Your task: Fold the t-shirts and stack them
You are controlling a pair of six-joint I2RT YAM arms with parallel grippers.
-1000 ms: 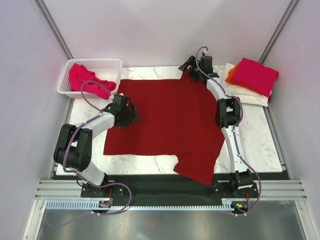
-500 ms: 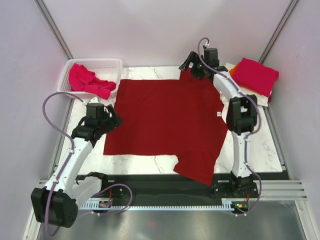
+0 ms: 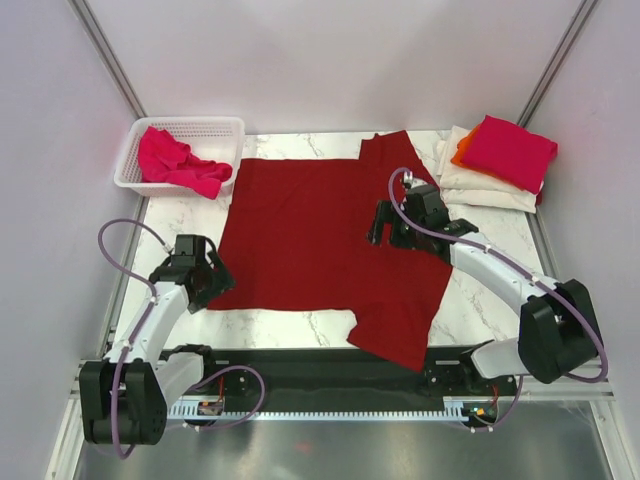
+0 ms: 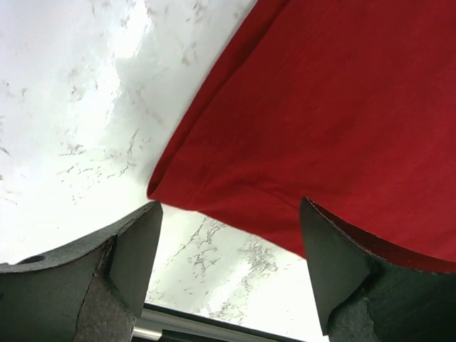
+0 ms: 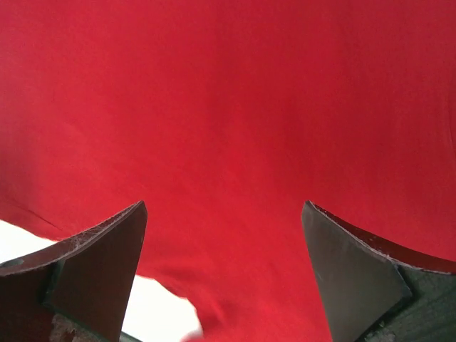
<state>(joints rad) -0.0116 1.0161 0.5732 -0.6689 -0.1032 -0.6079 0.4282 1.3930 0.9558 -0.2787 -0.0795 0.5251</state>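
T-shirts in bright pink-magenta cloth lie bunched in the white plastic mesh basket at the far left of the white marbled counter. Nearer, the left end effector sits at the near left corner of the dark red short-sleeved t-shirt, its fingers apart and empty. In the left wrist view that hem corner lies flat on the marble just ahead of the gap, not yet between the fingers. The dark red t-shirt is spread open over the middle of the counter, with one sleeve pointing far and the other reaching toward the near edge. The right end effector hangs over its chest, fingers wide apart, gripping nothing. At the far right stands the folded stack: cream-white t-shirts at the bottom, an orange t-shirt peeping out, and a folded pink-magenta t-shirt on top.

The step in hand looks like taking hold for the first fold. To do it well, the left end effector should slide forward and low, so that one finger goes under the corner and both layers are caught. The right one has only flat cloth below it, which is hard to pinch cleanly. It would do better at an edge, likely the near shoulder or sleeve. Both should then lift together, keeping the edge taut.
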